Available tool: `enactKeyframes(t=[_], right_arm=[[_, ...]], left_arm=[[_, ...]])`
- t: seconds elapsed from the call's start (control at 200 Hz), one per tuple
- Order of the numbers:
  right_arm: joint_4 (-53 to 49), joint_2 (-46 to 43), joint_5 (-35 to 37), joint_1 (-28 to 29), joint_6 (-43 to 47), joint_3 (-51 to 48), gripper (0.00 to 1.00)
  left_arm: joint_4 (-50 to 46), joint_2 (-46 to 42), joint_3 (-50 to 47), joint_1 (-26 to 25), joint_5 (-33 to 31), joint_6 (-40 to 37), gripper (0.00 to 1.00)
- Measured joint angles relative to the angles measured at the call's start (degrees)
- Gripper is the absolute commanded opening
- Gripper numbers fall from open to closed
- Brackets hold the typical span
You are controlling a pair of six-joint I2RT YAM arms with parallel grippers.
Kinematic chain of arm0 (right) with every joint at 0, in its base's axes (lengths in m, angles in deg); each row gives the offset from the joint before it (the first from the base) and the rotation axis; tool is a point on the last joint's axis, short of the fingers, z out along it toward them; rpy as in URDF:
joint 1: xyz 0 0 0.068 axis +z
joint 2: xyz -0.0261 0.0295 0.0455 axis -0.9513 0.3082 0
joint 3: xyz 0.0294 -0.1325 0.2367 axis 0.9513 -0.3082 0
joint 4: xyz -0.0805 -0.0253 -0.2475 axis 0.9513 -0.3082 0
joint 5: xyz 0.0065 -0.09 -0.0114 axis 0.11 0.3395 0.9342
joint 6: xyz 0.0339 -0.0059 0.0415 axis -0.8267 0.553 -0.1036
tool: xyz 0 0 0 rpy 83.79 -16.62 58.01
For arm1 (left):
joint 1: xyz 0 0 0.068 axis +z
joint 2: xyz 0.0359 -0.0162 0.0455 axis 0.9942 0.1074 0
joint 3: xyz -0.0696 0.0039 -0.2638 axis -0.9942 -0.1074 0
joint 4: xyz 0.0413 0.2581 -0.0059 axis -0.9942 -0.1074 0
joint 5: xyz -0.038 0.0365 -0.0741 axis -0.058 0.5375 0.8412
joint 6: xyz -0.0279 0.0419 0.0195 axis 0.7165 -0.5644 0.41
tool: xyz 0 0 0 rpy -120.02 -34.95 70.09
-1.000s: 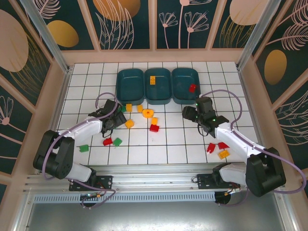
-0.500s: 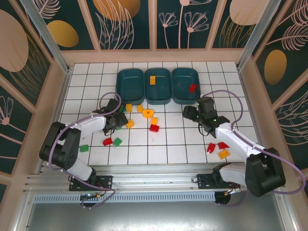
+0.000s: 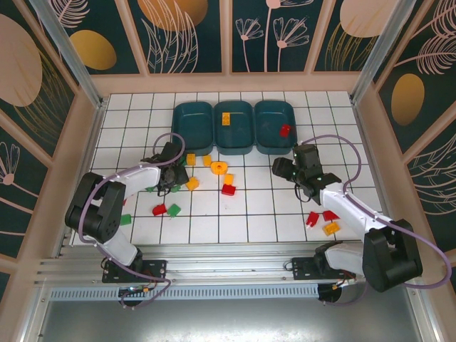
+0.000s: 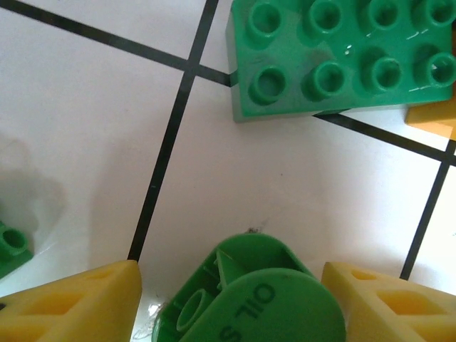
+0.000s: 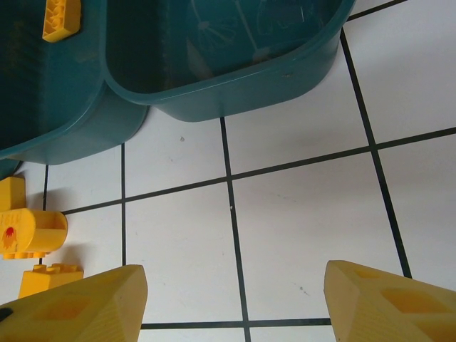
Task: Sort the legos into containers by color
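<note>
Bins (image 3: 235,140), three, hold one yellow brick (image 3: 226,118), one red brick (image 3: 286,130); left hand (image 4: 229,274) spread around green disc (image 4: 260,303), right hand (image 5: 235,274) spread

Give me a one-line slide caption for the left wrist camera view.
Open left gripper straddling a green round piece on white tiles, a green studded brick just ahead.

Teal containers (image 3: 234,151), black-lined white table (image 3: 263,214), red and yellow legos (image 3: 229,189), green round piece (image 4: 249,299) seemingly lettered
</note>
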Motion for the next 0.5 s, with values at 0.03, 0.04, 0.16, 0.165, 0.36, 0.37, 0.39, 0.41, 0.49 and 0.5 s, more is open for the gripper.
enactKeyframes(t=[0.03, 0.04, 0.16, 0.165, 0.36, 0.37, 0.39, 0.41, 0.49, 0.5], right_arm=[[0.0, 0.0, 0.0, 0.0, 0.0, 0.0, 0.67], [0.0, 0.0, 0.0, 0.0, 0.0, 0.0, 0.67], [0.0, 0.0, 0.0, 0.0, 0.0, 0.0, 0.67], [0.0, 0.0, 0.0, 0.0, 0.0, 0.0, 0.67], [0.0, 0.0, 0.0, 0.0, 0.0, 0.1, 0.66], [0.0, 0.0, 0.0, 0.0, 0.0, 0.1, 0.66], [0.0, 0.0, 0.0, 0.0, 0.0, 0.2, 0.66], [0.0, 0.0, 0.0, 0.0, 0.0, 0.2, 0.66], [0.0, 0.0, 0.0, 0.0, 0.0, 0.3, 0.65], [0.0, 0.0, 0.0, 0.0, 0.0, 0.3, 0.65]], left_arm=[[-0.1, 0.1, 0.1, 0.0, -0.3, -0.5, 0.65], [0.0, 0.2, 0.1, 0.0, -0.5, -0.6, 0.65], [0.0, 0.9, 0.4, 0.0, -1.3, -2.2, 0.61], [0.0, 1.0, 0.4, 0.0, -1.3, -2.3, 0.61], [0.0, 1.6, 0.5, -0.2, -2.3, -4.2, 0.47], [0.0, 1.6, 0.5, -0.2, -2.4, -4.2, 0.46], [-0.1, 1.6, 0.5, -0.2, -2.4, -4.5, 0.44], [0.0, 1.6, 0.5, -0.2, -2.6, -4.4, 0.42], [-0.2, 1.4, 0.5, -0.3, -3.3, -4.9, 0.34], [-0.3, 1.3, 0.5, -0.3, -3.3, -4.9, 0.34]])
